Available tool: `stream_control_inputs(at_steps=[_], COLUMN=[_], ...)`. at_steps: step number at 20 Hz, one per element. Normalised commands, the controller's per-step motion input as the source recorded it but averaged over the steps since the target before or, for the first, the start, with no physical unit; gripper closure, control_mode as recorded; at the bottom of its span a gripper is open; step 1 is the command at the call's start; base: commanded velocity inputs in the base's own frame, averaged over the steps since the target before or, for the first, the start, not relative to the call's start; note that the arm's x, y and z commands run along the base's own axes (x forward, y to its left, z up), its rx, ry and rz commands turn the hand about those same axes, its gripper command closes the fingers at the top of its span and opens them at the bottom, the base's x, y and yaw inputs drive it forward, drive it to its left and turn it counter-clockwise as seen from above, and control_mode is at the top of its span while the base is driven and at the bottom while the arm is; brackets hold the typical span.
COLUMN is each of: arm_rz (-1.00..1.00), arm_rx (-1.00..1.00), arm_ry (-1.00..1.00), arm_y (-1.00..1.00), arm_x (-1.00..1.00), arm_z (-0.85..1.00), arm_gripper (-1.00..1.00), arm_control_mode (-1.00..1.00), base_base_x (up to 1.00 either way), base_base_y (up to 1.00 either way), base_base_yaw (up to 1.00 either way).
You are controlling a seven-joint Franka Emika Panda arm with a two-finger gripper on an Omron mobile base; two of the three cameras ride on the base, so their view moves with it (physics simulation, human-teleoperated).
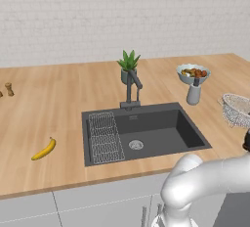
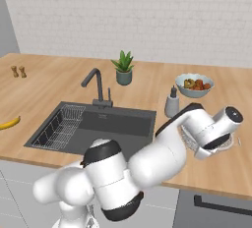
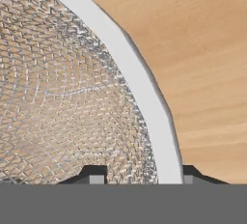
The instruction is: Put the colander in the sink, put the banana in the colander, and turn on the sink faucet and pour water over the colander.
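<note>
In the left base view the colander (image 1: pixel 237 109) stands on the wooden counter (image 1: pixel 53 103) at the far right edge of the picture, right of the sink (image 1: pixel 161 133), and a dark bit of the hand shows just below it at the edge; the jaws themselves cannot be made out here. Away from that hand, well to its left, the banana (image 1: pixel 44 149) lies on the counter beyond the sink's wire rack (image 1: pixel 104 137). The sink faucet (image 1: pixel 132 90) rises behind the basin with a potted plant (image 1: pixel 129 65) just behind it, and a white bowl of fruit (image 1: pixel 193 73) and a soap bottle (image 1: pixel 194 92) stand between faucet and colander. In the right base view the arm bends across the front of the sink and its hand sits low over the colander (image 2: pixel 229 143), covering most of it; a little rim and mesh show beside the wrist. The fingers are hidden by the hand. In the hand view the gripper (image 3: pixel 142 178) straddles the colander's pale metal rim (image 3: pixel 140 92): one dark fingertip (image 3: pixel 95 175) stands inside over the mesh, the other outside over the wood. Only the outer tip stands close to the rim; the inner one is clear of it, with a wide gap of mesh between, so the jaws do not grip it.
</note>
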Motion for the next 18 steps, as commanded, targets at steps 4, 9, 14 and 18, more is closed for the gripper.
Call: stream_control_inputs(at_steps=[4, 9, 14, 18], arm_rz=[-0.02, 0.08, 0.39, 0.52], arm_rx=[0.00, 0.00, -0.04, -0.07], arm_ry=[0.05, 0.00, -0.11, -0.24], arm_y=[0.27, 0.45, 0.66, 0.68], arm_x=[0.14, 0.01, 0.00, 0.00], arm_z=[-0.70, -0.40, -0.06, 0.10], arm_gripper=[1.00, 1.00, 1.00, 1.00], arm_control_mode=[-1.00, -1.00, -1.00, -1.00], base_base_x=[0.00, 0.00, 0.00, 0.00], base_base_y=[0.00, 0.00, 0.00, 0.00], base_base_yaw=[0.00, 0.00, 0.00, 0.00])
